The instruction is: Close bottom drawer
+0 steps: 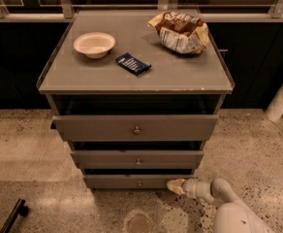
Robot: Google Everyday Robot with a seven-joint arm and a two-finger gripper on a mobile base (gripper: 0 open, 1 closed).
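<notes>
Currently the tan-tipped gripper (pixel 176 186), aperture not discernible, nothing held, sits at the flat grey bottom drawer (pixel 117 181), at the right end of it and ajar; push straight inward, nearer the small round metal knob (pixel 139 183), avoiding skew.

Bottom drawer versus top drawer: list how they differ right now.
The top drawer has a taller, wider front; the bottom drawer has the narrowest. The top drawer sits just under the tabletop, the bottom drawer near the floor. The gripper is at the bottom drawer's right end, away from the top drawer. Both are grey, centre-knobbed and slightly open.
</notes>
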